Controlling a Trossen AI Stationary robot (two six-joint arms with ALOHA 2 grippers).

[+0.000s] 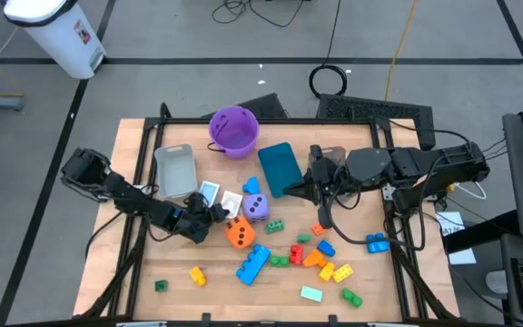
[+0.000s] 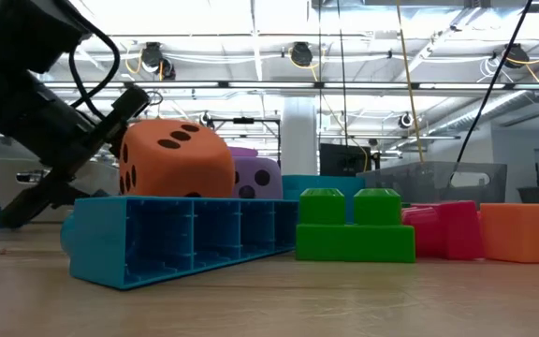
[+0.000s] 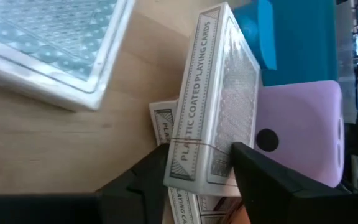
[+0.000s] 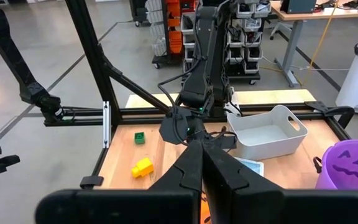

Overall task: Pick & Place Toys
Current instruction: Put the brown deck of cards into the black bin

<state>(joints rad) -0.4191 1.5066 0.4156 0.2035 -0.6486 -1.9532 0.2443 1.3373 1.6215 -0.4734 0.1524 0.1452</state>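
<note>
My left gripper [image 1: 212, 215] is near the table's middle, closing on a grey-white playing-card box [image 3: 211, 99]. A second card box [image 3: 160, 121] lies under it, and the purple die [image 3: 303, 130] is just beyond. The orange die [image 1: 240, 234] sits near the purple die [image 1: 256, 207]. In the low view the orange die [image 2: 171, 154] shows behind a long blue brick [image 2: 176, 239]. My right gripper [image 1: 291, 190] is shut and empty over the teal bin [image 1: 280, 168]; it also shows in the right wrist view [image 4: 202, 146]. Several bright bricks [image 1: 320, 259] lie toward the near edge. My left gripper has the card box between its two fingers [image 3: 253, 171], across the box's two broad faces, at its near end [image 3: 194, 165]. The box is tilted and points away along the fingers. Whether it is clear of the box below, I cannot tell.
The purple bucket [image 1: 234, 129] stands at the back, and a grey bin [image 1: 174, 169] stands left of the teal bin. A blue-and-white card box [image 3: 48, 43] lies beside the other card boxes. Loose bricks include a blue one [image 1: 252, 263], a yellow one [image 1: 198, 274] and a green one [image 1: 161, 285].
</note>
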